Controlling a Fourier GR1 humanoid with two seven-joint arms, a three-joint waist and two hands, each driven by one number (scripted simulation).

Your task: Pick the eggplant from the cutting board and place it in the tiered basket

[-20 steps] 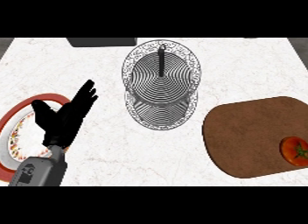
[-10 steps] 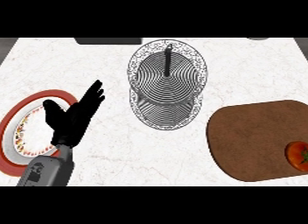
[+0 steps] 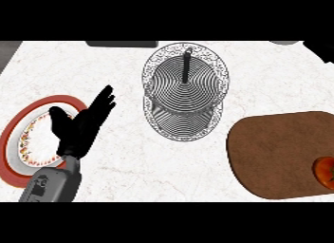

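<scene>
left hand (image 3: pixel 78 126) shows at the lower left of the head view, black, fingers straight and spread with the tips pointing up and to the right, thumb held out to the left; it is released and holds nothing. its grey forearm (image 3: pixel 52 182) comes up from the lower edge beneath it. just behind and to the left of the hand lies a round plate (image 3: pixel 19 121) with a red rim and a white middle, patterned along the inner edge; the thumb and palm overlap the plate's right side in this view, though whether they touch it cannot be told.

up and to the right of the fingertips, near but apart from them, stands the tiered basket (image 3: pixel 185 92), made of wire rings in two rounds, one above the other, with a dark upright post in the upper round. nothing shows inside it.

well to the right of the hand, beyond the basket, a brown cutting board (image 3: pixel 282 152) lies on the white marbled bench (image 3: pixel 128 163). on the board's far right end, close to the view's edge, sits a red round vegetable with a green stem, looking like a tomato (image 3: pixel 331 172); no purple eggplant shows on the board.

a dark shape (image 3: pixel 329 50) shows at the upper right corner; what it is cannot be told. the right hand cannot be made out.
</scene>
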